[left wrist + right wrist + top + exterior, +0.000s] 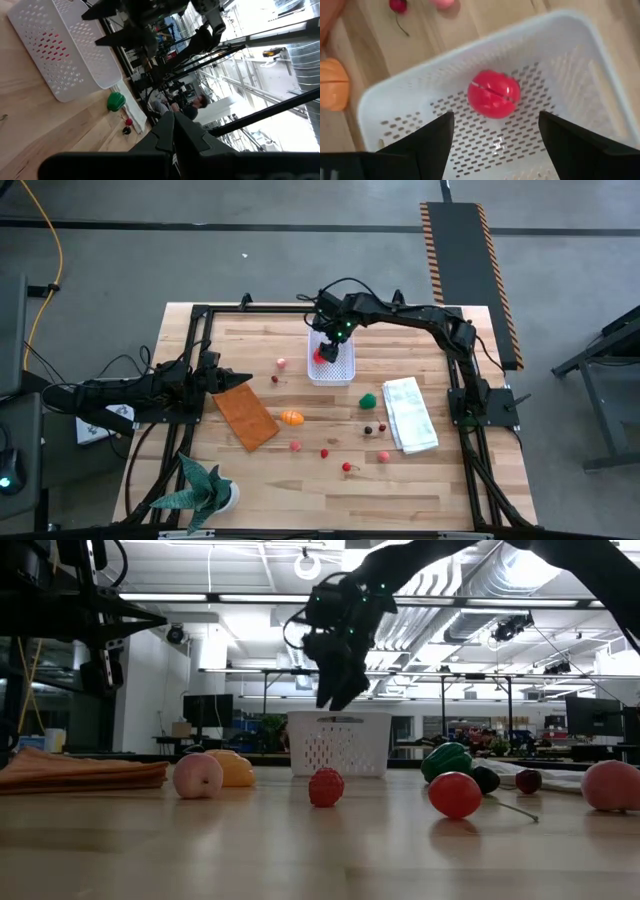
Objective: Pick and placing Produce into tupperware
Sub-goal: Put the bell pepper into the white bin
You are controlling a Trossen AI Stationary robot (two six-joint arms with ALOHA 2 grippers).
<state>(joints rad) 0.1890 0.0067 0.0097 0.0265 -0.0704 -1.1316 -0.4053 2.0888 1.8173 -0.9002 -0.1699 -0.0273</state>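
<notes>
The tupperware (333, 365) is a white perforated tub on the far middle of the table, also seen in the low view (340, 745). A red tomato-like ball (494, 93) lies on its floor. My right gripper (496, 122) is open just above the tub (580, 60), with the ball below and between its fingers and apart from them. The other produce rests on the wood: an orange piece (291, 418), a green piece (369, 399), and several small red, pink and dark berries (325, 452). My left gripper (238, 380) waits shut at the table's left, raised over the flat rectangle's far corner.
An orange-brown flat rectangle (245, 415) lies left of the orange piece. A folded white cloth (410, 413) lies to the right, near the green piece. A green spiky plant (205, 490) stands at the near left corner. Bare wood shows along the near edge.
</notes>
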